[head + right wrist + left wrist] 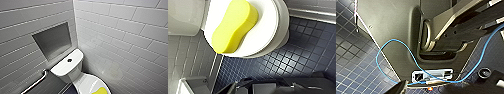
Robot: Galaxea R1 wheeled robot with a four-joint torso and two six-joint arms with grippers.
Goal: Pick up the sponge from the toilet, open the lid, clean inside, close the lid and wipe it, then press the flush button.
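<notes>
The white toilet (75, 72) stands in the corner of the tiled walls, its tank top carrying a round flush button (69, 60). Its lid (87, 83) is down. The yellow-green sponge (100, 90) lies flat on the lid (268, 32), and the right wrist view shows the sponge (234, 25) from above. My right gripper (251, 88) hangs over the floor beside the bowl, apart from the sponge, open and empty. My left gripper is open with nothing in it; the left wrist view faces my own dark body and a blue cable (398, 50).
A recessed niche (52, 40) sits in the left wall above the tank. A metal grab bar (35, 83) runs along that wall low down. Dark blue mosaic floor (288, 62) surrounds the bowl, and the right wall stands close to the toilet.
</notes>
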